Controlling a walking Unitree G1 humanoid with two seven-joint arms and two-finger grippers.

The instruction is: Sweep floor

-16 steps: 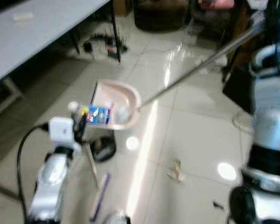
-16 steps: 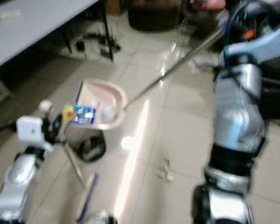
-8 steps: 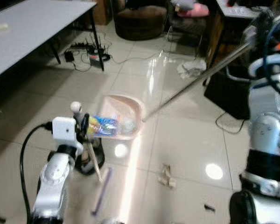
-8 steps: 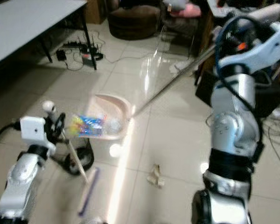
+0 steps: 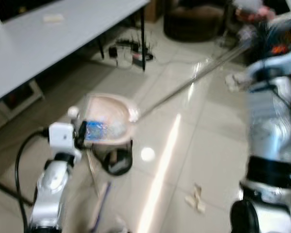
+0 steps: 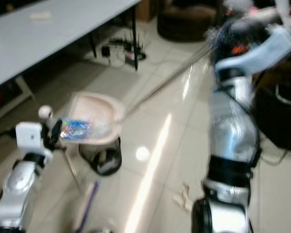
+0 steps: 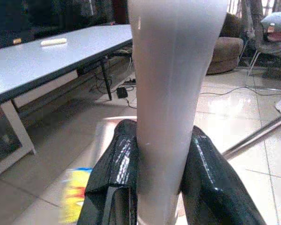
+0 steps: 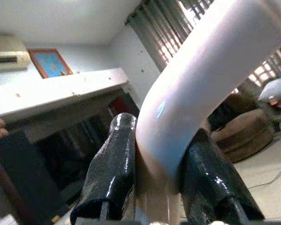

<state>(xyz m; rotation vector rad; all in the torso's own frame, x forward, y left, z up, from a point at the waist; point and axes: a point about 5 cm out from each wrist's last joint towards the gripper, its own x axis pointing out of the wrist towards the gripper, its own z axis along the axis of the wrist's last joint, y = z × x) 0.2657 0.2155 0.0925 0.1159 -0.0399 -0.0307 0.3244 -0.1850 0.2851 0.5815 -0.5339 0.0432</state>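
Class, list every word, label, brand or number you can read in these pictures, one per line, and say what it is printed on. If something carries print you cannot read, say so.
No text can be read anywhere.
Blue and yellow wrapper in the pink dustpan: printed, but too blurred to read.
Framed picture on the wall: too small to read.
Orange mark on the robot's right arm: blurred, unreadable.

A pink dustpan (image 5: 109, 116) holding wrappers (image 5: 95, 131) hovers above tile floor (image 5: 184, 145).
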